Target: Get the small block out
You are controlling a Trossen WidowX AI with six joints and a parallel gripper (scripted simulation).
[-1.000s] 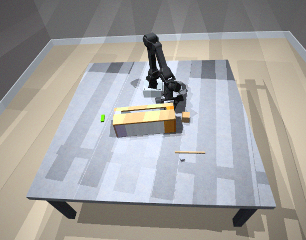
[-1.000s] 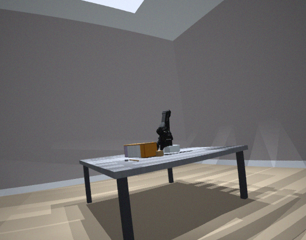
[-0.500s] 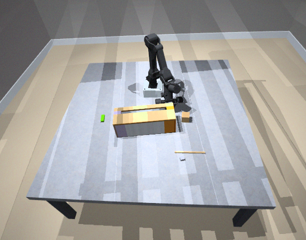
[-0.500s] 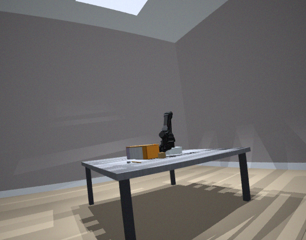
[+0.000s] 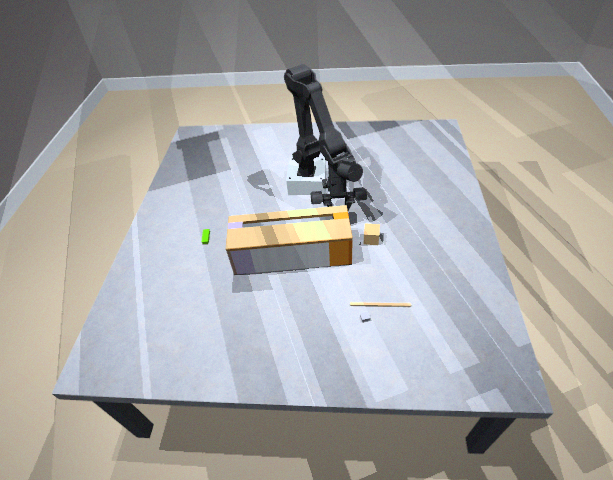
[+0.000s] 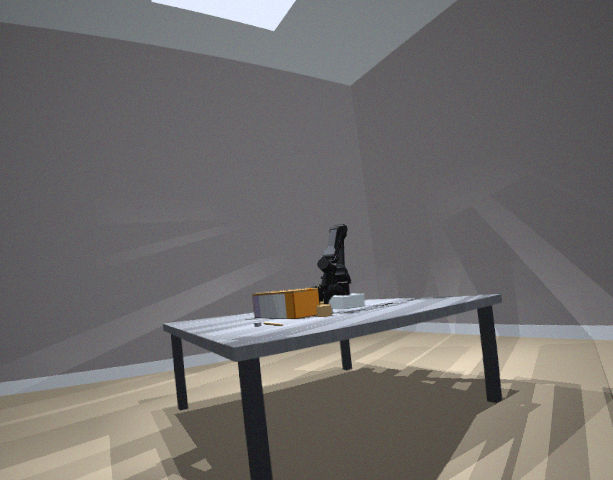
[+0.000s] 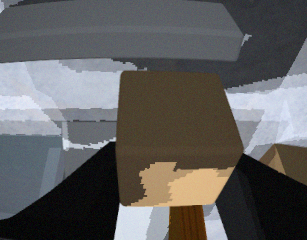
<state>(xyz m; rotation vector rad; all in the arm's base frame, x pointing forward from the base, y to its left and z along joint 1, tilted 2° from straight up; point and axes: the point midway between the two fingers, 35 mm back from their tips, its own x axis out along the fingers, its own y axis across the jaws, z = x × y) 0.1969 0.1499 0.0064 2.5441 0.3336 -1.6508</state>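
Note:
My gripper (image 5: 341, 203) (image 6: 323, 297) (image 7: 164, 151) is low behind the right end of the box, pointing down, and is shut on a small tan block. The block (image 7: 173, 110) fills the space between the fingers in the wrist view; the box hides it in the top view. I cannot tell whether it touches the table. The box (image 5: 316, 230) (image 6: 302, 303) stands upright, with an orange right end and a pale purple left end. I see no block through its clear front. The orange end also shows just below the held block in the wrist view.
A separate tan cube (image 5: 371, 234) (image 6: 324, 310) (image 7: 298, 165) stands just right of the box. The pale arm base (image 5: 306, 184) (image 6: 347, 300) is behind the box. A thin stick (image 5: 380, 304) (image 6: 273, 323) and a tiny grey piece (image 5: 364, 317) lie in front. A green piece (image 5: 205, 236) lies left.

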